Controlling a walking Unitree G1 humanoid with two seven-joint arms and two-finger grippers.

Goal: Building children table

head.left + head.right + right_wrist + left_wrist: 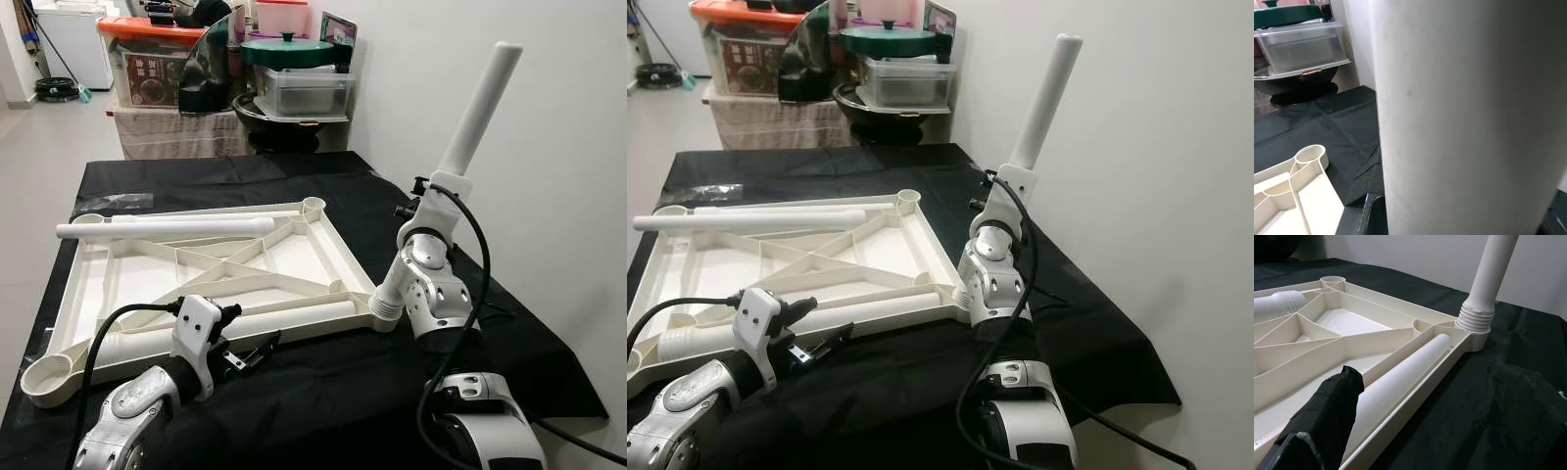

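Black cloth (323, 392) covers the worktop at frame centre. On it the white tabletop (294, 257) lies underside up, exposing corner sockets. Right gripper (436, 201), clamped on the upright table leg (480, 108), seats its threads at lower right. Left gripper (257, 350) rests open, lower left. Three loose legs (167, 228) lie within the frame. Lidded plastic tub (302, 90), upper centre: contents indiscernible.

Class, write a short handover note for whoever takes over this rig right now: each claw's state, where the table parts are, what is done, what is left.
Right claw: shut on the white plastic table leg, which stands tilted in the near right corner socket of the upturned cream plastic tabletop on the black cloth.
Left claw: open, holding nothing, beside the tabletop's near edge.
Three loose white legs lie on the tabletop: two along the far edge, one along the near edge.
Done: one leg stood in its socket, not yet screwed in.
Left: screwing it in, then the remaining corner sockets.
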